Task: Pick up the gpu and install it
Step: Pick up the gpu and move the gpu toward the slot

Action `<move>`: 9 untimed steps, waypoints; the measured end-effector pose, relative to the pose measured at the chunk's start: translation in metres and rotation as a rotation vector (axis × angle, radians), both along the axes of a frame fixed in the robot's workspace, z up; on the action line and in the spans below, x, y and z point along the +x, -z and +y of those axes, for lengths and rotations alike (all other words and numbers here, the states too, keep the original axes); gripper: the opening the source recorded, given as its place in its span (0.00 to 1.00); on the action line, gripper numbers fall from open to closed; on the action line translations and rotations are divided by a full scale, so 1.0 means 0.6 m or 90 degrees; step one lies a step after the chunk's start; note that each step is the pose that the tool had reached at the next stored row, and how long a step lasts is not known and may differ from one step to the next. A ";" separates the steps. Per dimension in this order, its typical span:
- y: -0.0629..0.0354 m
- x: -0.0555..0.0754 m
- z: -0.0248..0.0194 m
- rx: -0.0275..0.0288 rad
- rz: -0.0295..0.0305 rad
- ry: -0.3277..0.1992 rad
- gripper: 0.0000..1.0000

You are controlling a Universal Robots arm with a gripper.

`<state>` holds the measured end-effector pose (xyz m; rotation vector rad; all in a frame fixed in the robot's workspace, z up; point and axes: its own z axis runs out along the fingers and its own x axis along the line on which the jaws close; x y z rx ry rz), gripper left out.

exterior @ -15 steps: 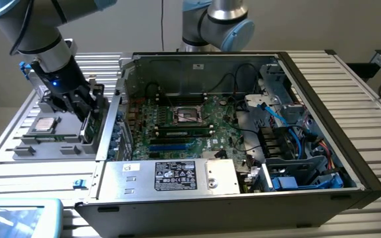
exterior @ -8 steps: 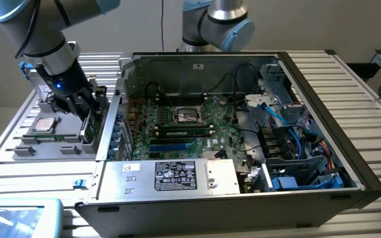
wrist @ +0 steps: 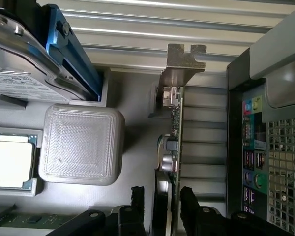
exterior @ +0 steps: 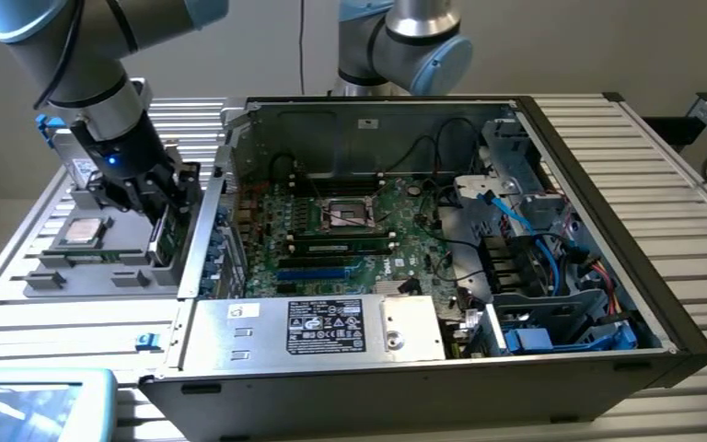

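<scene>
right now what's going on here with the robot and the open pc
A robot arm's gripper is lowered onto the gpu, which stands on edge in a grey parts tray. The tray sits just outside the open computer case, on the exterior view's left. The card is in the tray, so it has not been installed on the motherboard yet.

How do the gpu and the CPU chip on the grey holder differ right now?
The gpu stands on edge; the CPU lies flat. The gpu is a long green card with a silver bracket; the CPU is a small square with a metal lid. The gripper is at the gpu, apart from the CPU. Both sit on the grey holder beside the case.
</scene>
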<state>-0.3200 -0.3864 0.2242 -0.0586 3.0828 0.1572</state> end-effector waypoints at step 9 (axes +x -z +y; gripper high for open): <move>0.006 0.006 0.0000 0.0001 0.0079 0.002 0.44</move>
